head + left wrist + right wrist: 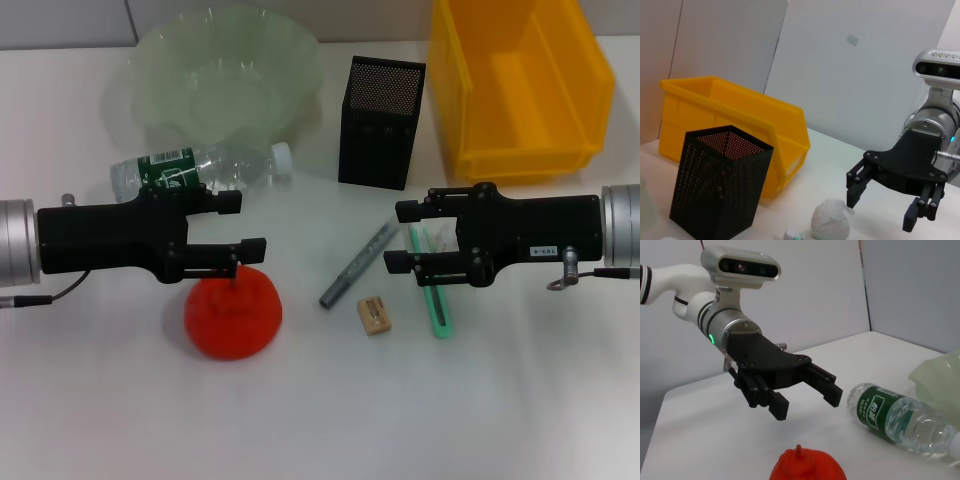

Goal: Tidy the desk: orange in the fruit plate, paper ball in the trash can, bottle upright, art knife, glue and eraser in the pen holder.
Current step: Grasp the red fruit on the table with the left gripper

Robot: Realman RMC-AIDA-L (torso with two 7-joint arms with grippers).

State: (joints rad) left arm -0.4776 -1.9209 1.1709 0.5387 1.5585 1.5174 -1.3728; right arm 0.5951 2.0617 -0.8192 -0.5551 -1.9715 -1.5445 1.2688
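1. Where the head view looks down, the left gripper (248, 223) is seen hovering with jaws spread just above the orange (233, 314), and the bottle (200, 169) is found lying on its side before the fruit plate (228, 75). The eraser (374, 314) is noted near the right gripper (402, 236), jaws spread, empty.
2. Left wrist view: the pen holder (720, 187) is seen before the trash can (735, 125), with the paper ball (830, 220) close by.
3. Right wrist view: orange (807, 466) and bottle (900, 417) are recorded beneath the left gripper (807, 397), untouched.

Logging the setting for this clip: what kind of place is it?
Probably an indoor lab desk staged for tidying: a plain white table against bare wall panels, with a black mesh pen holder and yellow trash can.
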